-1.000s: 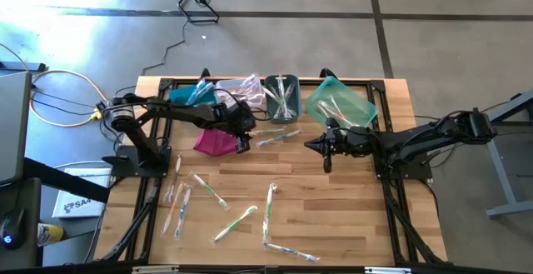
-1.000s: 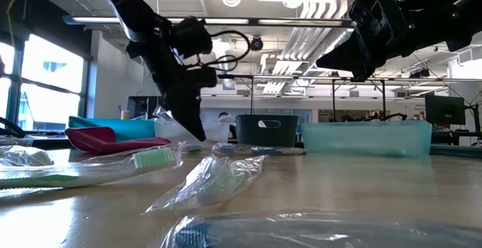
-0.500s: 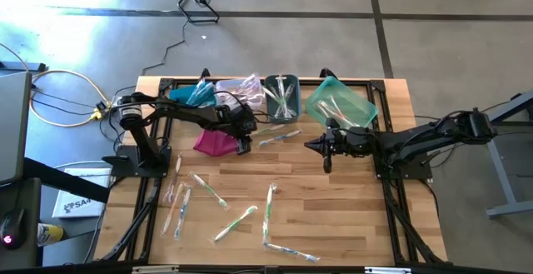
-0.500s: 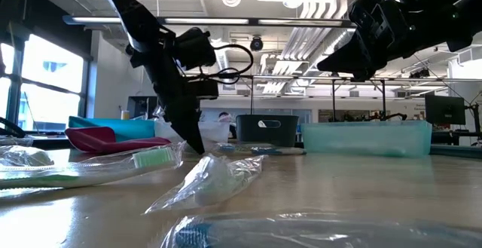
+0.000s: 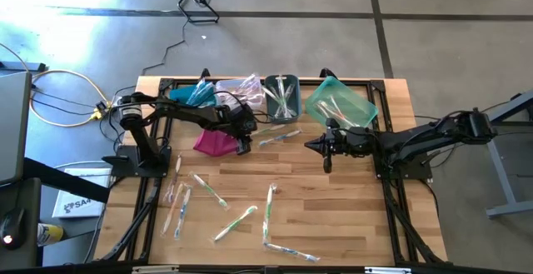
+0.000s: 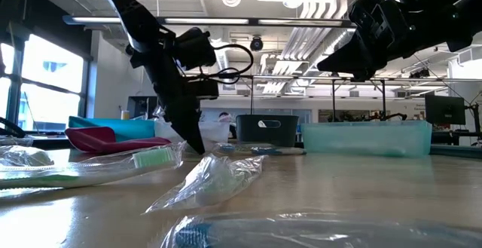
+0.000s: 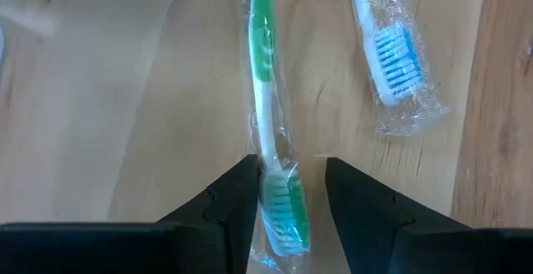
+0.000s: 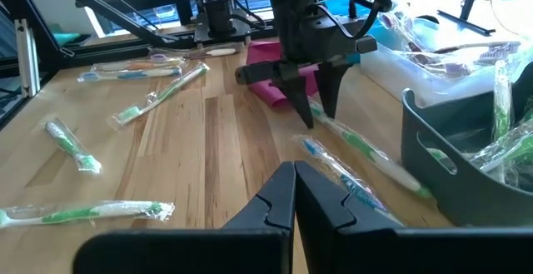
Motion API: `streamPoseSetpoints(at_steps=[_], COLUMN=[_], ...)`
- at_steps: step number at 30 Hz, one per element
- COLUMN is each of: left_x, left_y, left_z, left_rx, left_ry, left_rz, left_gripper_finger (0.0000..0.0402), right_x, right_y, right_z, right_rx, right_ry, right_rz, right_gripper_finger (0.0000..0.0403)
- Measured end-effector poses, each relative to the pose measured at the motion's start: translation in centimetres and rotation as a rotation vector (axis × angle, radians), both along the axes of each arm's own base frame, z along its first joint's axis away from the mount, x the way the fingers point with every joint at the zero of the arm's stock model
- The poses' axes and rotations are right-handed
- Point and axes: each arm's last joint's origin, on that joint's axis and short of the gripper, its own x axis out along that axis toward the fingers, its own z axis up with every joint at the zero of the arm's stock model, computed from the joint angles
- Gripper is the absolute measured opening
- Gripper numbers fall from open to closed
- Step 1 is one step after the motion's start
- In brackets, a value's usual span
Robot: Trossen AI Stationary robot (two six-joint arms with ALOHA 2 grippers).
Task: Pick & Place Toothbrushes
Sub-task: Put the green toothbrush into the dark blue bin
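Fingers of the left gripper (image 7: pixel 287 192) parted, straddling a slim green-and-white toothbrush (image 7: pixel 268 107) in crinkled clear wrap on the wood-plank tabletop (image 7: pixel 108 99), upper centre of the high view; blue-bristled second toothbrush (image 7: pixel 391 45) just beside. Right gripper (image 8: pixel 293 192) pinched closed, empty, above centre right.

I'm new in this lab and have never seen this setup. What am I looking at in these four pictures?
Two dark robot arms work at a wooden table, sorting wrapped toothbrushes into bins.

The top picture looks straight down, the third looks level across the table, and the other two come from cameras on the arms' wrists.

The left gripper is down at the table with its open fingers on either side of a green toothbrush, not yet closed on it. A blue toothbrush lies beside it.

The right gripper waits near the teal bin, shut and holding nothing. A magenta pouch lies by the left arm.
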Motion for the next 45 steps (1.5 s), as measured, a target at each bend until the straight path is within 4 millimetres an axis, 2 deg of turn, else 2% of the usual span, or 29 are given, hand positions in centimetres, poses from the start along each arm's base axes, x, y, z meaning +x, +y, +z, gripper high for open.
streamPoseSetpoints(at_steps=[9, 16, 45], left_x=[0.02, 0.03, 0.01], left_y=[-0.03, -0.15, -0.13], left_z=[-0.03, -0.05, -0.06], left_rx=[-0.004, -0.047, -0.037], left_ry=[-0.001, -0.012, -0.009], left_rz=[-0.003, -0.029, -0.022], left_gripper_finger=[0.0076, 0.0049, 0.0044], right_x=[0.0, 0.0, 0.0], right_y=[0.0, 0.0, 0.01], right_z=[0.0, 0.0, 0.0], right_rx=[0.0, 0.0, 0.0], right_ry=[0.0, 0.0, 0.0], right_rz=[0.0, 0.0, 0.0], right_gripper_finger=[0.0002, 0.0002, 0.0002])
